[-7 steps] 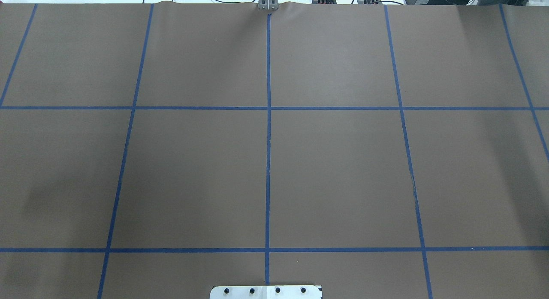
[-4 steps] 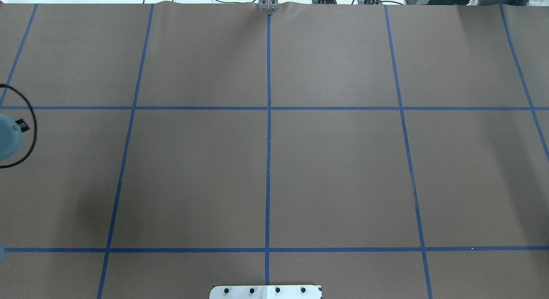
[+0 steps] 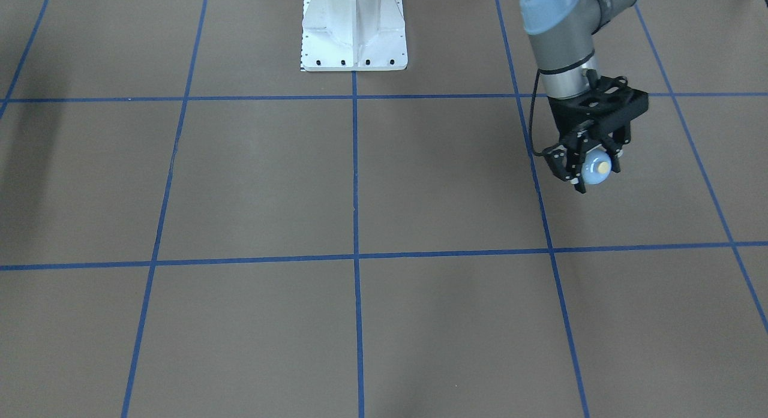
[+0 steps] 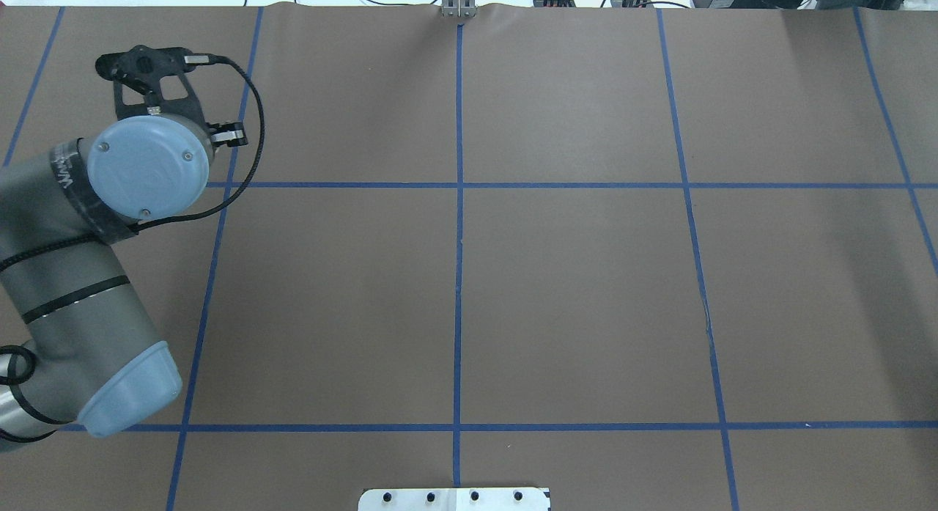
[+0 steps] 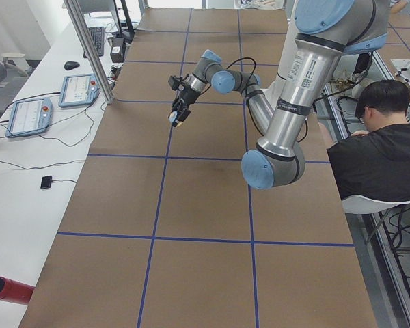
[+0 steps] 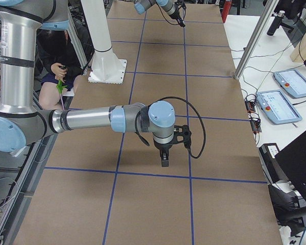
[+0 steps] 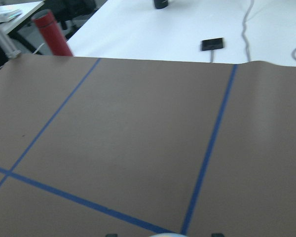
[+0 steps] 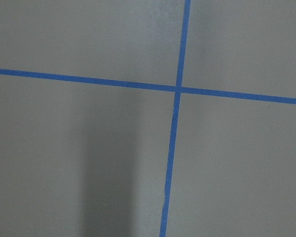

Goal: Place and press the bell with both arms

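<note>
On the robot's left, the left arm (image 4: 80,291) reaches forward over a brown desk (image 4: 571,291) marked into squares by blue tape lines (image 4: 458,276); its black left hand (image 3: 593,172) is clamped on the bell (image 3: 599,166), a finger on either side of the light-blue dome, the cream button showing on top; from the side view the bell appears to hang clear of the desk, over its left part and near a tape line; in the overhead view the wrist hides it.

In the middle, at the robot's edge of the desk, stands the white bolted pedestal (image 3: 354,28).

On the robot's right, the right arm (image 6: 86,120) stretches high over the desk, its right hand (image 6: 164,159) pointing down with nothing visible in it; whether its fingers are apart or together cannot be told from the one side view that shows it.

By my reading the task is at an early stage: the bell is grasped and held in the air, not yet set down; placing it on the desk and pressing its button, probably with the right hand, are left.
</note>
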Robot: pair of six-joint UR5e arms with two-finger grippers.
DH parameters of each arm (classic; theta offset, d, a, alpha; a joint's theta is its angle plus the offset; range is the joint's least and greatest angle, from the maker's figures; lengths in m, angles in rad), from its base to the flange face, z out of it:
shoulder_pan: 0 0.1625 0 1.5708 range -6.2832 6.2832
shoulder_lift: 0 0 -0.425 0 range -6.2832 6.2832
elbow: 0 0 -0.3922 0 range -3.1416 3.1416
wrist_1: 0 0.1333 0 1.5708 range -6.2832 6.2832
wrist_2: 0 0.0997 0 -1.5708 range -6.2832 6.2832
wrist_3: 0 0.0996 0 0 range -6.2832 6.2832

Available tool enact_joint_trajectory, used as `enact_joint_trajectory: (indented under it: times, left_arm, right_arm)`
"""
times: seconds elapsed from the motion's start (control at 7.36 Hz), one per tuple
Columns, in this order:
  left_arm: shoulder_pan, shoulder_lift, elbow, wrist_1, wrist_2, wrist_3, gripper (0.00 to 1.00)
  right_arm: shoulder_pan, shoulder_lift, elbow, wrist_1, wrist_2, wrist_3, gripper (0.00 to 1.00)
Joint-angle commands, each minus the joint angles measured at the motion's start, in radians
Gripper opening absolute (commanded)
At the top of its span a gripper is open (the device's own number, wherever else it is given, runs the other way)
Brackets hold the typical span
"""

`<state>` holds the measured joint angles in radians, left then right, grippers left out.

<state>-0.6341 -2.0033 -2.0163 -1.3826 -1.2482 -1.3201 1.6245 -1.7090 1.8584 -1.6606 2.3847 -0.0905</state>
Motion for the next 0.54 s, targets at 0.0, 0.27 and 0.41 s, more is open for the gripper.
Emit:
enact_joint_trajectory:
  times: [0.0,0.27,0.41]
  left_arm:
    - [0.088,-0.019,0.063,-0.347,0.041,0.073,0.00]
    - [0.154,-0.029,0.152,-0.545,0.116,0.107,0.00]
    - [0.177,-0.081,0.219,-0.643,0.116,0.180,0.00]
  right_arm:
    - [0.000,-0.003,-0.002,-0.001,0.001,0.000,1.00]
    - [0.000,-0.003,-0.005,-0.002,0.001,0.000,1.00]
    - [0.000,-0.003,-0.008,-0.002,0.001,0.000,1.00]
